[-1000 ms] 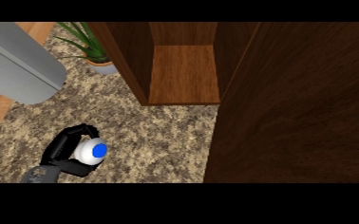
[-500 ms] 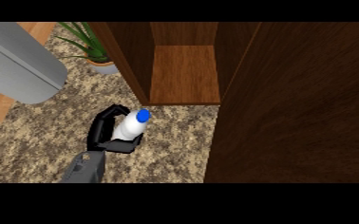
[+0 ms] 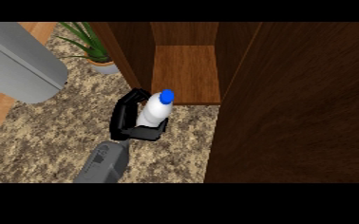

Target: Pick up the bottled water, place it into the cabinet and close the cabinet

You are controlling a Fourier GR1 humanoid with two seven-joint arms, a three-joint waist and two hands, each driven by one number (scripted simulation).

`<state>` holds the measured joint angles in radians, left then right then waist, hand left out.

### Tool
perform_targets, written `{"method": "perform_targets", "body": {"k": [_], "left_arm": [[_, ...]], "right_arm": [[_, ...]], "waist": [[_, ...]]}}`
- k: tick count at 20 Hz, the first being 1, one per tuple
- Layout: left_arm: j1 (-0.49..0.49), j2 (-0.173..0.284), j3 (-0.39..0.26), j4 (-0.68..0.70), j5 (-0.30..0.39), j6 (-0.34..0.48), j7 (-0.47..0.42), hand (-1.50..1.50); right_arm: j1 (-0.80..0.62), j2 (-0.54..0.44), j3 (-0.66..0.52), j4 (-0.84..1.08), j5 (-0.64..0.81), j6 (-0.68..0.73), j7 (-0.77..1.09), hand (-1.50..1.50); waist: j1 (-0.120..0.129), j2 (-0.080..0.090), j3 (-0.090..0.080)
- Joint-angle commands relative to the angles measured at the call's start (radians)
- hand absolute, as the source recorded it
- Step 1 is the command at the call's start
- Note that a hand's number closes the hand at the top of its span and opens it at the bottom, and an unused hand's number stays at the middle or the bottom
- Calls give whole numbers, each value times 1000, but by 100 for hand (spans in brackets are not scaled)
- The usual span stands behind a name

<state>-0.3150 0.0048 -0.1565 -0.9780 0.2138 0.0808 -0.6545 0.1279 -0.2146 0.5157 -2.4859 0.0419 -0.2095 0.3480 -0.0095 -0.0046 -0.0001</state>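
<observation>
The bottled water point(image 3: 155, 110), white with a blue cap, stands upright over the speckled counter point(image 3: 56, 137), just in front of the cabinet's lower left corner. My left hand point(image 3: 129, 118) is shut on it, with fingers curled round its left side and base. Its grey forearm point(image 3: 105, 163) comes in from the lower edge. The wooden cabinet point(image 3: 186, 71) stands open, with its shelf floor bare. Its dark door point(image 3: 288, 109) swings out toward me and fills the right half of the view. The bottle's cap sits level with the shelf's front edge. My right hand does not show.
A big grey object point(image 3: 28, 64) fills the upper left corner. A potted plant point(image 3: 95, 52) stands on the counter beside the cabinet's left wall point(image 3: 129, 52). Bare counter lies to the left of and below my left hand.
My left hand has carried the bottle from the lower left up and to the right, close to the cabinet's opening. The door has not moved.
</observation>
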Motion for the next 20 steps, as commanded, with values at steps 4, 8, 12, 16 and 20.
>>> {"method": "perform_targets", "body": {"k": [4, 8, 12, 16, 20], "left_arm": [[-82, -5, -149, -148, 97, 198, 193, 150], [-140, -5, -215, -124, 167, 290, 197, 150], [-255, -5, -212, -71, 140, 355, 247, 150], [-303, -5, -265, -79, 150, 458, 307, 150], [-384, -5, -201, 71, 204, 425, 293, 150]], "right_arm": [[63, -42, -48, -59, -24, 37, -40, -150], [24, -2, 57, -143, 83, -32, 89, -150], [-7, -4, 0, -34, 58, -15, 18, -150], [164, -60, 44, -90, 41, 6, -90, -150], [94, -80, -50, -158, -40, 13, 2, -150]], "waist": [[-1, 3, 1], [-6, 3, -1], [-4, 5, 0], [-12, 2, 1], [-14, 7, 0]]}}
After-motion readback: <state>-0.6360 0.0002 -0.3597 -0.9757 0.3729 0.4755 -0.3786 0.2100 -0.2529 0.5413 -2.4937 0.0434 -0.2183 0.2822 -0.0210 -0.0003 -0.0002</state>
